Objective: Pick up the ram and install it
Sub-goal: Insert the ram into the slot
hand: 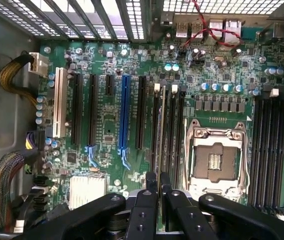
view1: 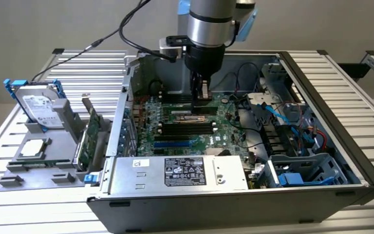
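Power supply [view1: 180,173] with its label sits at the near edge of the open computer case [view1: 239,214], which lies on the slatted metal table [view1: 44,214]. Behind it, the green motherboard [view1: 174,134]. Arm [view1: 210,24] comes straight down into the case. Pincer [view1: 203,97] hangs just above the board near the back wall, fingers close together, with the ram [view1: 204,90] seen as a long dark green stick running left to right below their tips. On the exterior view's left, outside the case, a grey holder [view1: 37,170] carries a hard drive [view1: 41,105] in blue brackets, a processor chip [view1: 31,148] and a green expansion card [view1: 93,131] standing on edge. Blue drive cage [view1: 304,170] is in the case corner on the exterior view's right.

Wrist view: black fingers [hand: 151,182] of the pincer [hand: 158,182] are nearest, nearly closed with only a thin gap. Ram [hand: 160,135] shows edge-on as a thin pale line running out from that gap, so the pincer is clamped on it. It lines up along the bank of black memory slots [hand: 174,125] just beside the empty CPU socket [hand: 216,157]. Can't tell if it is touching or seated in a slot. A second bank of memory slots [hand: 269,145] lies on the far side of the socket. Blue expansion slot [hand: 124,115] and white slot [hand: 58,102] run parallel to the ram, well apart from it.
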Motion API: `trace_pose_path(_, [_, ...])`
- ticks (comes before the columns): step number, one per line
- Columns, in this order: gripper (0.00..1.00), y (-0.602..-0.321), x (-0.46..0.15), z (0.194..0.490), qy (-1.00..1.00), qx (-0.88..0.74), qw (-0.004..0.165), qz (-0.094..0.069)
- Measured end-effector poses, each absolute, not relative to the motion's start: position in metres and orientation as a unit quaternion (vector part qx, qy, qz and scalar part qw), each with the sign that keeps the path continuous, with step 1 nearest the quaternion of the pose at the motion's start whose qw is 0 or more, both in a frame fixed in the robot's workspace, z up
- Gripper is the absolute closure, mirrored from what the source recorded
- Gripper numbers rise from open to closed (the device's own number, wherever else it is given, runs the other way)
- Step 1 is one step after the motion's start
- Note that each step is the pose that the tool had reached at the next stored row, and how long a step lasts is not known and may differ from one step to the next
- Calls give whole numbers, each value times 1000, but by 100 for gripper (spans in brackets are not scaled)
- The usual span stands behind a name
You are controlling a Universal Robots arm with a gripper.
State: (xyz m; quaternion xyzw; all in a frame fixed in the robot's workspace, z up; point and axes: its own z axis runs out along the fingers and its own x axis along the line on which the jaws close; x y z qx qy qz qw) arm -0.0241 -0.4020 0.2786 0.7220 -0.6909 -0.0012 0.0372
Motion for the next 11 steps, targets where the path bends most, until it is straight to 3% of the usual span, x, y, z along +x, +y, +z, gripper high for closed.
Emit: trace_pose_path(11, [86,-404,-24,259,-691,722,37,-1])
